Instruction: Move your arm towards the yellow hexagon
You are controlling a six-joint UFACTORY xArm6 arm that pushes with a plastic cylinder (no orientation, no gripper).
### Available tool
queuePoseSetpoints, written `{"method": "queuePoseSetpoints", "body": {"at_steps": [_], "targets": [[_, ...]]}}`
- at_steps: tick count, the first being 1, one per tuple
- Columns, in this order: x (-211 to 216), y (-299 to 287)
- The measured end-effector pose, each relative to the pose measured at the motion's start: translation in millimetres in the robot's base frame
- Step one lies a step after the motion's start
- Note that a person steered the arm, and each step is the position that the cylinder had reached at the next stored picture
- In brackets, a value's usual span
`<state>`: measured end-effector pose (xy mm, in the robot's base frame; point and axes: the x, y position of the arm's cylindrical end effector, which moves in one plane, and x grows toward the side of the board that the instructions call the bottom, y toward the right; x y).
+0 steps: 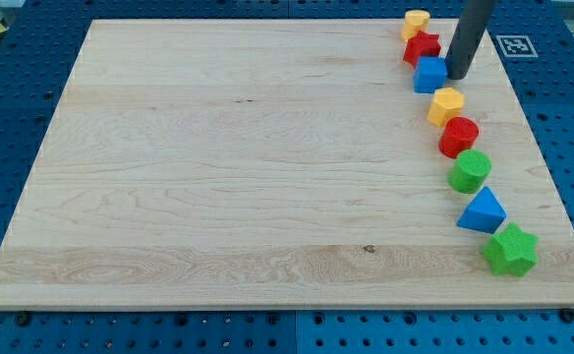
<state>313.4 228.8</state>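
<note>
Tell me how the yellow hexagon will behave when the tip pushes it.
The yellow hexagon looks squat and flat-sided, so it should slide on the board, not roll. It probably touches the red cylinder, which may get shoved along. My tip sits just above it, beside the blue block.

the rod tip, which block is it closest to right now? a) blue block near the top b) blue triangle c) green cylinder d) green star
a: my tip sits right at the right edge of the upper blue block, just above the yellow hexagon, while the green cylinder, blue triangle and green star lie farther toward the view's bottom.
</note>
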Motion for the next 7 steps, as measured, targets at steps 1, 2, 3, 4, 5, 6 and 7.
{"method": "queuePoseSetpoints", "body": {"at_steps": [1,2,3,4,5,6,7], "targets": [[0,3],[1,4],[11,4],[25,4],[35,4],[40,4],[48,4]]}}
